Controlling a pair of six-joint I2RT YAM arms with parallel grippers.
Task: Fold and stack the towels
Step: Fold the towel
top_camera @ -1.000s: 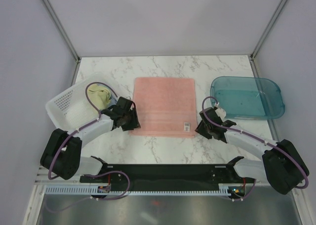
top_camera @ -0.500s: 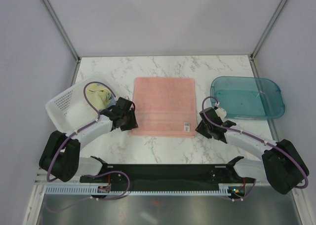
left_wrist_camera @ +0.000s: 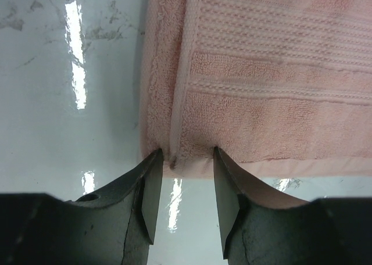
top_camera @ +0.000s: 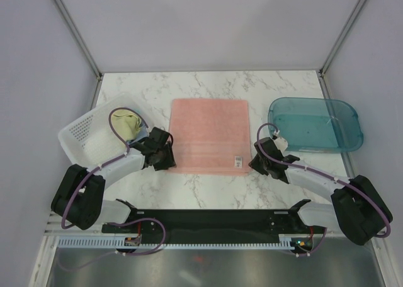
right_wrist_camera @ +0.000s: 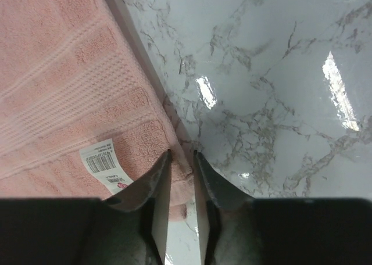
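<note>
The salmon-pink towel lies flat and square on the marble table, its small tag near the near right corner. My left gripper is at the near left corner. In the left wrist view it is open, its fingertips either side of the towel's hem. My right gripper is at the near right corner. In the right wrist view it is closing on the towel's corner beside the tag. A pale-yellow towel lies in the basket. The blue-grey towel is beside it.
A white perforated basket stands tilted at the left, close to my left arm. A teal translucent tray sits at the right, behind my right arm. Bare marble lies between the towel and the arm bases.
My left gripper has shifted slightly nearer and settled at the towel's near left corner. The right gripper and the towel have hardly moved.
</note>
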